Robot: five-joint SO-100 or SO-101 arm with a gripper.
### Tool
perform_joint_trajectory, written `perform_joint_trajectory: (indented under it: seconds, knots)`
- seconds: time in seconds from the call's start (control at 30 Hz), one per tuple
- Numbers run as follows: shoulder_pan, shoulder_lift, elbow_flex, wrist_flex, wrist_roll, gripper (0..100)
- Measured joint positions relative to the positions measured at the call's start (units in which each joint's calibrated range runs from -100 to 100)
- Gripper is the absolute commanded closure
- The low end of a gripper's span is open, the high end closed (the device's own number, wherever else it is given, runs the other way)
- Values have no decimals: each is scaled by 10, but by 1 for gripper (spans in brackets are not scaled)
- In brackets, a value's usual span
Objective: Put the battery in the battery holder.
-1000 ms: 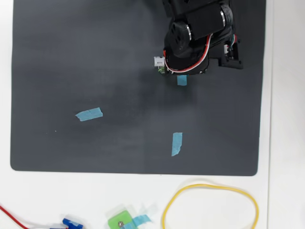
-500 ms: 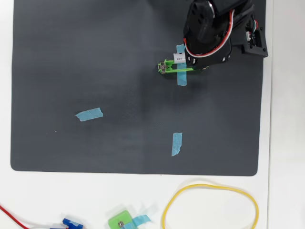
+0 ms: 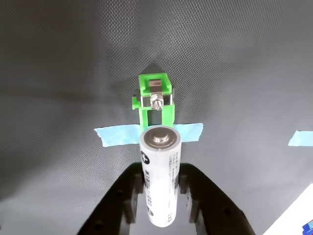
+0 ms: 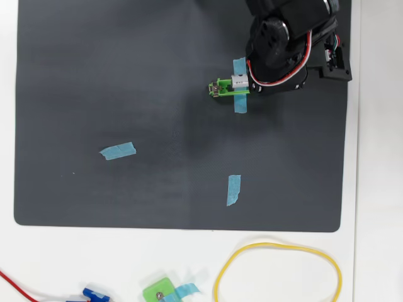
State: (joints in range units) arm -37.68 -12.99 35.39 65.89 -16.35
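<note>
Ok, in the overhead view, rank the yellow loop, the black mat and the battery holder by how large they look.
Largest to smallest in the overhead view:
1. black mat
2. yellow loop
3. battery holder, though the arm covers part of it, so only one end shows.

Arm shifted right off the battery holder, hand at same height, battery over holder's right part

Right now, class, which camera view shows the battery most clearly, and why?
The wrist view: the battery fills the centre, print and metal end visible, held between the gripper fingers. In the overhead view only a small white end peeks from under the arm.
</note>
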Motion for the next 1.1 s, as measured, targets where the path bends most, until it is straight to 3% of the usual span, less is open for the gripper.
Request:
perform_joint_trajectory:
  seconds: [1.1]
  knots:
    - [25,56,3,-41,2,100]
